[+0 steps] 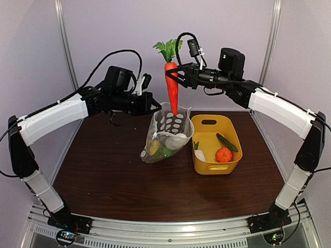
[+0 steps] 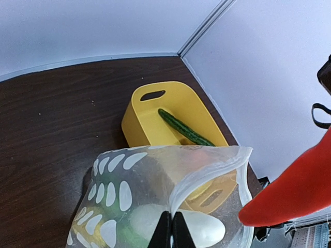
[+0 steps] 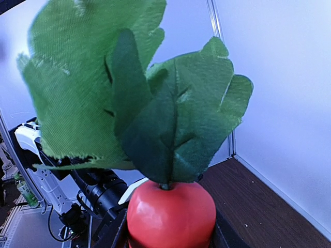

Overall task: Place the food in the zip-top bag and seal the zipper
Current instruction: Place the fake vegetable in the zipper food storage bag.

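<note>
Your left gripper (image 2: 171, 230) was pinched tight on the rim of the zip-top bag (image 1: 166, 135), holding it upright above the dark brown table (image 1: 103, 170) with its mouth gaping upward. The zipper (image 2: 209, 166), a pale strip along that mouth edge, was unsealed. Your right gripper (image 1: 179, 71) was clamped on a long red-orange carrot (image 1: 172, 92) just below its green leaves. The carrot hung vertically, its pointed tip at the bag's mouth. Through the dotted plastic you could see yellow, green and white food (image 1: 159, 149) lying at the bottom. Just right of the bag, close beside it, sat a yellow basket (image 1: 217, 166). It held a green cucumber (image 1: 226, 142), a round orange-red piece (image 1: 224, 154) and a white radish (image 1: 199, 155).
</note>
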You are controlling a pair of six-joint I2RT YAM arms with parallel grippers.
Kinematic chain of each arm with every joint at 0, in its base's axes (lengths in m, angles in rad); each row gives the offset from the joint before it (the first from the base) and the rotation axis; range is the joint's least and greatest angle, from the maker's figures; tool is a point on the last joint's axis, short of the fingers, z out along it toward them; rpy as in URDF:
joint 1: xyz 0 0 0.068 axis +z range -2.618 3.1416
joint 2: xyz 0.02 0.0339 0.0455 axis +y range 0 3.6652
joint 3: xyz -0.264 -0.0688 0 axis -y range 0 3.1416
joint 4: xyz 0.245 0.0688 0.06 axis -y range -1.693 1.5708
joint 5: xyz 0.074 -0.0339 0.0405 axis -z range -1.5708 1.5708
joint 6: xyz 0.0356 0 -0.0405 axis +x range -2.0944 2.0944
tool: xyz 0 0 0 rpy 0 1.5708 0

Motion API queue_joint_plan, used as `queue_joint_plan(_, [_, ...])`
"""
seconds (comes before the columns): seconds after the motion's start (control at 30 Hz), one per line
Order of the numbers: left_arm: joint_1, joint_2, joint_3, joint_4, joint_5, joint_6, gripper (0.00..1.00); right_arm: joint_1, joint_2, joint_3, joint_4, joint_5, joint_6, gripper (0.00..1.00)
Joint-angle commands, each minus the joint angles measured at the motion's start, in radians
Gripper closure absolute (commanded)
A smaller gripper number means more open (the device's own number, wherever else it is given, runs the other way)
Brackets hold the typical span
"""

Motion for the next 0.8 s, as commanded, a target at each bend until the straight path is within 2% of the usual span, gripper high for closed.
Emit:
queue_joint_plan(0.0, [0.021,-0.017,0.008,0.1,0.112,-0.125,1.0,0.024,0.0,-0.015,0.006,-0.008,-0.028,1.0])
queue_joint_plan(0.2, [0.052,-0.077,-0.057,0.211,0.133,-0.235,1.0,0.06,-0.02,-0.053,-0.094,0.033,-0.187,1.0])
queue_joint_plan(0.67, [0.08,-0.102,-0.088,0.289,0.176,-0.313,1.0,0.085,-0.065,-0.166,-0.135,0.114,-0.316,1.0])
queue_joint_plan(0.77, [0.083,-0.109,-0.094,0.296,0.175,-0.317,1.0,0.089,-0.069,-0.174,-0.139,0.126,-0.329,0.97])
